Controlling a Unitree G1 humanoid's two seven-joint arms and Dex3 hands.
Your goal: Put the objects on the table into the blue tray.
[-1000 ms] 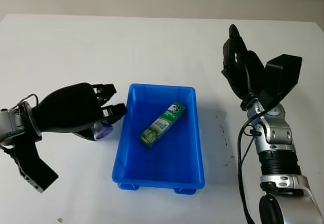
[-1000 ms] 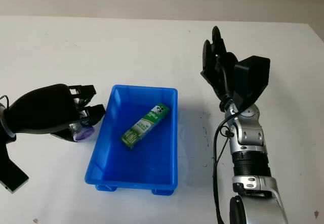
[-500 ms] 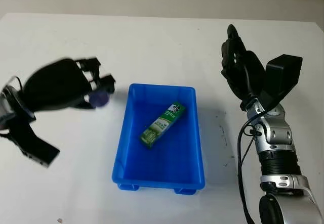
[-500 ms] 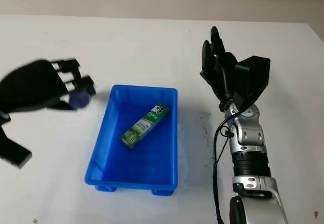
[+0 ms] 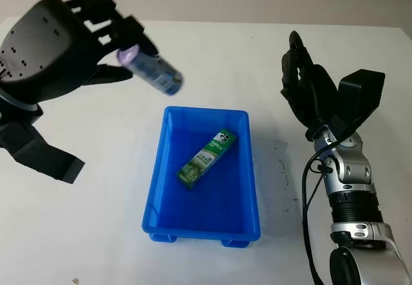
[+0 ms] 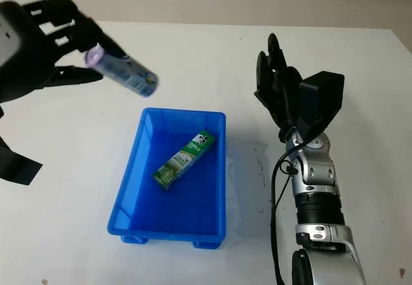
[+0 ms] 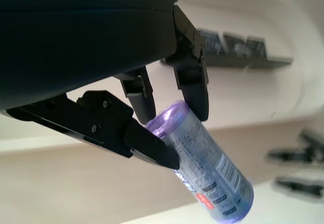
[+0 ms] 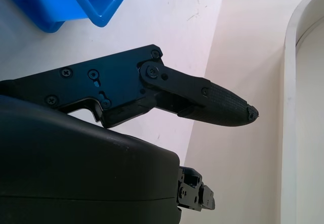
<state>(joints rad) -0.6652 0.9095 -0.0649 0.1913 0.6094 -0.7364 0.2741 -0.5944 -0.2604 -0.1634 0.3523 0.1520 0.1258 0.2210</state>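
My left hand [image 5: 119,44] is raised high at the upper left, shut on a purple cylindrical bottle [image 5: 149,71] that slants down toward the tray's far left corner. The wrist view shows the fingers [image 7: 147,145] pinching the bottle [image 7: 210,171] near its cap end. The blue tray [image 5: 248,188] sits in the middle of the white table with a green box [image 5: 207,157] lying diagonally inside it. My right hand [image 5: 302,82] is held upright to the right of the tray, open and holding nothing.
The white table [image 5: 212,60] stretches around the tray on all sides. A few dark smudges [image 5: 282,163] mark it just right of the tray. The right arm's cable [image 5: 306,188] hangs beside the forearm.
My left hand has lifted the purple bottle from the table beside the tray's left wall, up and back, and now holds it high near the tray's far left corner. The right hand has stayed put.
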